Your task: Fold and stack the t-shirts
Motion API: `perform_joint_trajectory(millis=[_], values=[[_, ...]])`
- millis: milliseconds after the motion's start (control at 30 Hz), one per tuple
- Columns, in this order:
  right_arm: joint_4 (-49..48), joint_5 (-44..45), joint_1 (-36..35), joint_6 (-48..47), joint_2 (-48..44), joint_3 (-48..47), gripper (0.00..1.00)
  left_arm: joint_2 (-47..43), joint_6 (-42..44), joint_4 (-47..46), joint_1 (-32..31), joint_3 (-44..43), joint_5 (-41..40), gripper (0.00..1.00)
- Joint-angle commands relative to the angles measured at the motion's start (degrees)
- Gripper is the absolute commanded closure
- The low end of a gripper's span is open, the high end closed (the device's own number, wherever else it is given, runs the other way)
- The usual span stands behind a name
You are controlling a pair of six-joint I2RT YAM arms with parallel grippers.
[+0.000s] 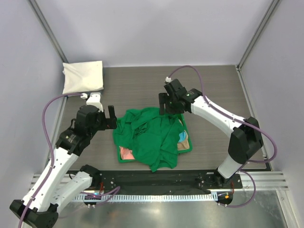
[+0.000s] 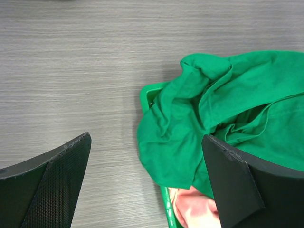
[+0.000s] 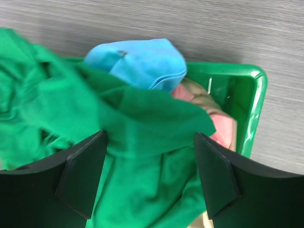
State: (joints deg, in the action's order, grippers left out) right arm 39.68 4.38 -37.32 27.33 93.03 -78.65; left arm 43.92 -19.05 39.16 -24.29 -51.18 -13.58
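A crumpled bright green t-shirt (image 1: 151, 135) lies heaped over the green plastic bin (image 1: 188, 148), spilling past its front and left rims. Under it show a salmon-pink shirt (image 1: 126, 153) and a light blue shirt (image 1: 182, 137). A folded cream-white shirt (image 1: 83, 77) lies at the far left corner. My left gripper (image 1: 112, 118) is open and empty, hovering at the green shirt's left edge (image 2: 190, 123). My right gripper (image 1: 167, 105) is open and empty, just above the green shirt's far edge (image 3: 142, 156). The blue shirt (image 3: 140, 62) and pink shirt (image 3: 221, 128) show in the right wrist view.
The bin's rim (image 3: 251, 104) shows at the right in the right wrist view and its left corner (image 2: 147, 92) in the left wrist view. Grey wood-grain tabletop (image 1: 133, 88) surrounds the bin. Side walls close in left and right.
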Motion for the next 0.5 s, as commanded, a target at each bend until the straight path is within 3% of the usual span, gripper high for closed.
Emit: perform_joint_trajectory(millis=[0,67,100,167,200,367,467], values=[[-2.1,2.1,0.1,-1.1,0.9,-4.4,0.31,0.0,0.7,-0.1,0.2,-1.2,-1.2,0.0],[-2.2,2.1,0.1,-1.2,1.3,-4.8,0.46,-0.1,0.7,-0.1,0.3,-1.1,-1.1,0.0],[-2.2,2.1,0.1,-1.3,1.4,-5.1,0.63,-0.2,0.7,-0.1,0.5,-1.0,-1.1,0.0],[-2.3,2.4,0.1,-1.6,1.2,-6.1,0.82,-0.1,0.6,-0.1,0.7,-0.9,-1.1,0.0],[-2.4,2.2,0.2,-1.9,0.8,-6.5,0.99,0.1,0.6,-0.1,0.8,-1.0,-1.1,0.0],[-1.1,3.8,0.1,-2.8,-0.4,-14.2,0.99,0.2,0.5,-0.1,1.7,-1.0,-0.9,0.0],[2.2,7.6,0.9,-6.3,1.4,-30.1,0.99,0.2,0.5,0.0,2.1,-1.1,-1.4,0.0]])
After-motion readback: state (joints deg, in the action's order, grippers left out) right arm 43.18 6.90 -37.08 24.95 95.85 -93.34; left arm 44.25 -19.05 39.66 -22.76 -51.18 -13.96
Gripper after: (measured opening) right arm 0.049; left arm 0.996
